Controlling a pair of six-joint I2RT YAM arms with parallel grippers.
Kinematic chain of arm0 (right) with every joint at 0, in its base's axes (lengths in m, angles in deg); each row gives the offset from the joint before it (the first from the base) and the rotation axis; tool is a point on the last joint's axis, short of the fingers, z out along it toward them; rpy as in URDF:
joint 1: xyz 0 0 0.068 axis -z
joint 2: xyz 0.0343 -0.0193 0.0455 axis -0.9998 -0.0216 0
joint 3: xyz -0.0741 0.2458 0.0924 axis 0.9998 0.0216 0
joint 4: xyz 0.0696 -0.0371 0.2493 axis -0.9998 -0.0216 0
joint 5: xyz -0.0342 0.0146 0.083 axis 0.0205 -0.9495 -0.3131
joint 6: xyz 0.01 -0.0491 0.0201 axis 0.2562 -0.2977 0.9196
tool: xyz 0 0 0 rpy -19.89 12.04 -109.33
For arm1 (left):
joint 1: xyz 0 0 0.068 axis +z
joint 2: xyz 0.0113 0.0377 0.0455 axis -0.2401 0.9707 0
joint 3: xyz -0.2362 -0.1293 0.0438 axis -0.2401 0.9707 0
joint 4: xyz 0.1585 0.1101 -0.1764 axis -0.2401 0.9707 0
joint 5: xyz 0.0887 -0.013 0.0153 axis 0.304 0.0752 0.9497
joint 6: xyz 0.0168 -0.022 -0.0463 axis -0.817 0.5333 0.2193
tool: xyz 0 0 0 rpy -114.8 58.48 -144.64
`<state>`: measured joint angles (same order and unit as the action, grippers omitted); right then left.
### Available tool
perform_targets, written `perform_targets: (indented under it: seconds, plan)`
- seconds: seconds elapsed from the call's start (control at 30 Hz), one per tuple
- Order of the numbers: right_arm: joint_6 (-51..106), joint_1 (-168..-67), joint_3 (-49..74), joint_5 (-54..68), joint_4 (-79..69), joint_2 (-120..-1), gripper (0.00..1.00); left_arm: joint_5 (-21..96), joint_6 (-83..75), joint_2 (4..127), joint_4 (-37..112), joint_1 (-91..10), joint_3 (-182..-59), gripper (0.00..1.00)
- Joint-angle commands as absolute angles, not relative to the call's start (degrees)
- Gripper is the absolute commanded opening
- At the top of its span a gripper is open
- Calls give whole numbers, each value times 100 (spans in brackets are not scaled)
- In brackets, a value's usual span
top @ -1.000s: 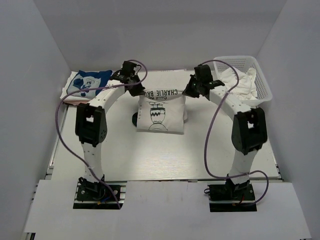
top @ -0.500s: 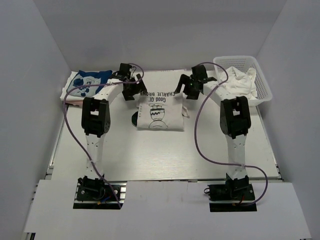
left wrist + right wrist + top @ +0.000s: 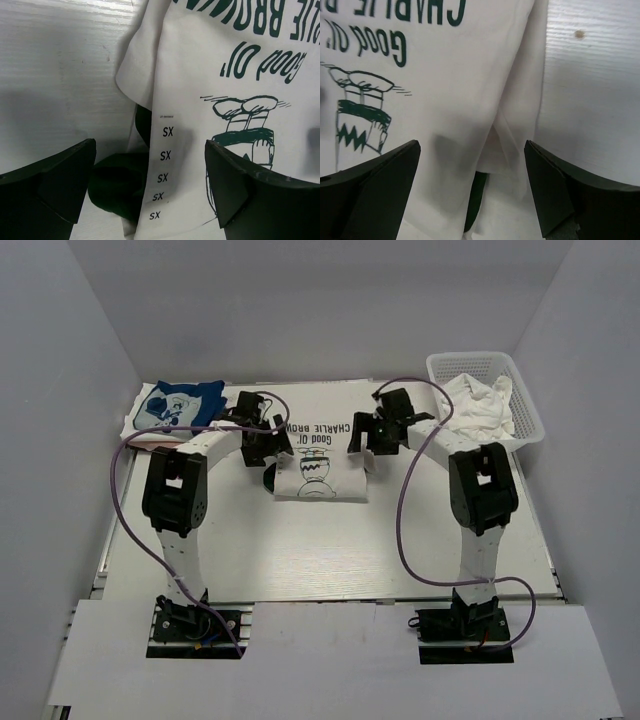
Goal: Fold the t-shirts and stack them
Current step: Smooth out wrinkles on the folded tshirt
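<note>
the charlie brown shirt (image 3: 320, 465) lies print up on the table (image 3: 300, 550), in the middle and nearer the far edge than the near one. it is folded to a narrow panel with its side flaps tucked under. the left gripper (image 3: 150, 192) hangs over its left edge and the right gripper (image 3: 472, 192) over its right edge. both have their jaws spread wide, with nothing between them but air and the cloth below.

the shirt looks like thin, light cotton, limp rather than stiff. it will likely sag and open up if lifted from one point. the folded layers are loose: the right flap gapes a little in the right wrist view, and on the left a dark green sleeve (image 3: 120, 185) bulges out from under the white panel beside the strip of size stickers (image 3: 165, 175).

a pinch on the top layer alone would probably peel the fold apart. the better hold is at the two side edges, each jaw closing over every layer at once, with the green sleeve gathered in on the left. the two holds should sit level so the panel hangs flat.

the blue-print shirt (image 3: 178, 405) sits folded at the far left corner, the likely place for the stack. a basket (image 3: 530, 415) with white cloth (image 3: 480, 400) stands at the far right corner.
</note>
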<state>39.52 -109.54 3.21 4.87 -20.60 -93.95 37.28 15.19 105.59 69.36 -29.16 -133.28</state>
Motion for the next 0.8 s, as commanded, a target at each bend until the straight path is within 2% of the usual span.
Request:
perform_targets:
  seconds: [0.0, 0.03, 0.07, 0.1, 0.13, 0.27, 0.4, 0.53, 0.77]
  plan:
    - [3756, -11073, 47, 295, -2146, -9798, 90, 3396, 1499, 10576, 6705, -2910, -13350, 98]
    - [3748, -11108, -163, 260, -2172, -9991, 88, 3395, 1569, 10577, 6652, -2910, -13350, 96]
    - [3748, -11135, -208, 207, -2199, -10027, 78, 3317, 1569, 10577, 6556, -2910, -13289, 90]
    - [3748, -11178, -296, 198, -2199, -10054, 71, 3238, 1630, 10629, 6555, -2910, -13288, 88]
    - [3748, -11240, -410, 189, -2269, -10106, 50, 3237, 1631, 10630, 6477, -2910, -13288, 85]
    - [3888, -11240, -455, 372, -2348, -9879, 0, 3105, 1683, 10735, 6476, -2910, -13288, 72]
    - [3906, -11337, -437, 593, -2418, -9518, 0, 3053, 1684, 10735, 6476, -2910, -13288, 65]
    - [4055, -11434, -481, 172, -2515, -9457, 0, 2991, 1745, 10674, 6362, -2910, -13227, 62]
    - [4784, -11390, 222, -864, -1218, -9140, 0, 2938, 1850, 10674, 6361, -2910, -13227, 59]
